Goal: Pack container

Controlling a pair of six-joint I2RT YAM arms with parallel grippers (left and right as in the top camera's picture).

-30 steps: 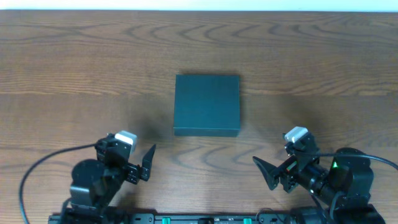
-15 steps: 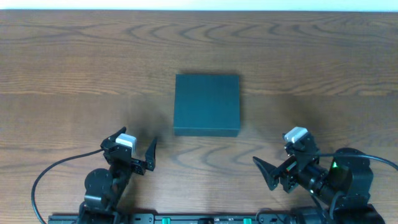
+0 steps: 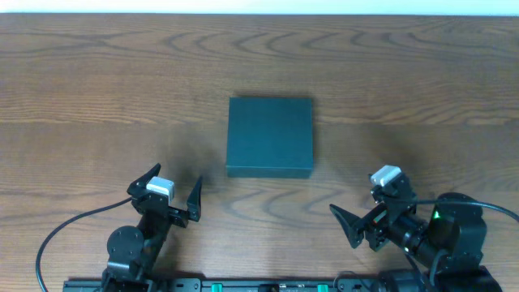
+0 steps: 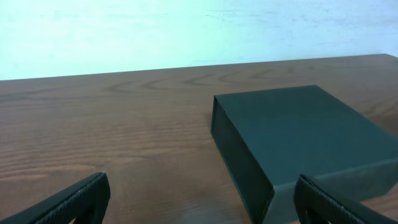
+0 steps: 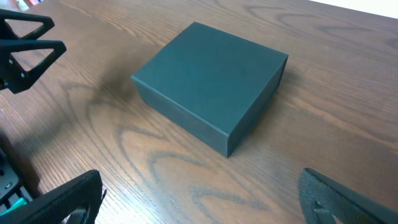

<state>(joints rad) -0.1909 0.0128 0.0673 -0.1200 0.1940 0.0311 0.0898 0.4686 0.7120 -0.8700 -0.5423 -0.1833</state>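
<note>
The container point(image 3: 270, 136) is a dark teal rectangular box with its lid shut, lying flat in the middle of the table. It also shows in the left wrist view point(image 4: 298, 137) and the right wrist view point(image 5: 211, 81). My left gripper point(image 3: 175, 180) is open and empty, well above the table, short of the box's near left corner point(image 4: 202, 202). My right gripper point(image 3: 357, 223) is open and empty, near the front edge to the right of the box point(image 5: 205, 205). No snack packets are in view.
The wooden table point(image 3: 97, 73) runs wide around the box. The left gripper's fingers point(image 5: 25, 43) show at the top left of the right wrist view. Cables trail from both arm bases at the front edge.
My left arm has shifted and its wrist has turned, so both open fingers now point toward the box. The right arm and the box have not moved.
</note>
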